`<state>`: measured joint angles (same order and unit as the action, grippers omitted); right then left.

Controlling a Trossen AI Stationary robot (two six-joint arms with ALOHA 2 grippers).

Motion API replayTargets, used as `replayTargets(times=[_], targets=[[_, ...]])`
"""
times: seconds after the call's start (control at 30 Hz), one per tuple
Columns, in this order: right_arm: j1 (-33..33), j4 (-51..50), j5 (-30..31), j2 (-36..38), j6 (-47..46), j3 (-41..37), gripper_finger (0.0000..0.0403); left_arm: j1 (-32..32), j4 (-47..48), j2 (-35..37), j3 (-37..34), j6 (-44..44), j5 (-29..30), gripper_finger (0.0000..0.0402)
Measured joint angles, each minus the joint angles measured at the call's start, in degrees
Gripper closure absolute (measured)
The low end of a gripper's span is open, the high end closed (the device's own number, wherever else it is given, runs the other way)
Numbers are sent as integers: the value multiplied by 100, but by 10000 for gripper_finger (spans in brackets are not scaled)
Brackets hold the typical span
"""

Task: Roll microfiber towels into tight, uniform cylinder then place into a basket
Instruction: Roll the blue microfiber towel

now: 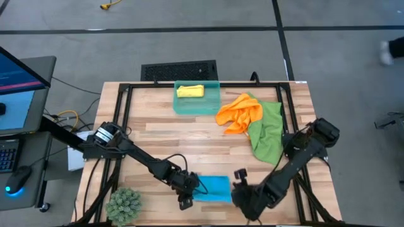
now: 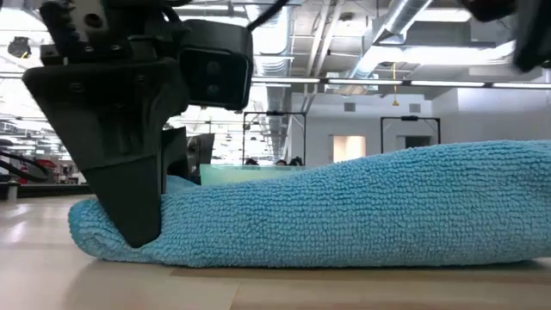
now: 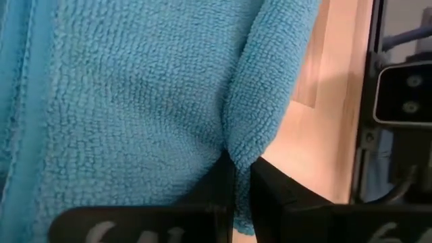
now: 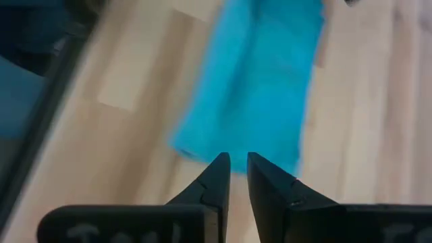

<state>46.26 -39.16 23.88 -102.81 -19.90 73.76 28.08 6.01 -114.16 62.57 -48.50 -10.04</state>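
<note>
At the table's near edge we see the left gripper point(image 3: 241, 185) pinching the blue towel point(image 1: 212, 188) (folded, flat on wood); right gripper point(image 4: 238, 177) just beside it, fingers narrowly apart, holding nothing. Yellow towel point(image 1: 190, 91) sits in the basket point(image 1: 197, 106).

Robotics lab, two arms on a framed wooden table point(image 1: 189, 135), monitor point(image 1: 16, 72) and keyboard point(image 1: 7, 154) alongside, exposed ceiling ducts point(image 2: 405, 26), open industrial hall behind

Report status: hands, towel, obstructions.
Left hand shut on blue towel's edge. Right hand off its other end, holding nothing. Yellow towel in basket. Nothing obstructing.
</note>
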Motion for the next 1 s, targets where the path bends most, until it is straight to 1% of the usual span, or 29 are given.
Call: replayTargets(times=[0.2,0.37,0.43,0.5,0.57,0.67,0.77,0.87,0.93,1.0], targets=[[99,800,-6,-216,46,0,330,-159,-86,-17,-9,-234,-484,386],[91,1162,-276,-253,189,-2,324,-239,-124,-19,-11,-376,-694,386],[92,1248,-452,-337,395,2,313,-250,-136,-19,-11,-422,-722,386],[97,1200,-500,-370,612,-17,297,-252,-164,-19,-11,-519,-722,386],[86,1418,-552,-503,787,14,278,-252,-184,-21,-11,-578,-728,386],[129,1342,-542,-555,1180,-27,251,-249,-247,-21,-11,-660,-727,386],[100,1511,-555,-599,1241,18,230,-246,-321,-23,-15,-815,-738,386],[105,1427,-539,-693,1251,-15,219,-246,-344,-23,-13,-827,-763,386],[51,1471,-559,-832,1251,12,216,-246,-346,-23,-11,-829,-770,386],[18,1306,-571,-992,1280,-14,216,-246,-357,-23,-11,-832,-770,386]])
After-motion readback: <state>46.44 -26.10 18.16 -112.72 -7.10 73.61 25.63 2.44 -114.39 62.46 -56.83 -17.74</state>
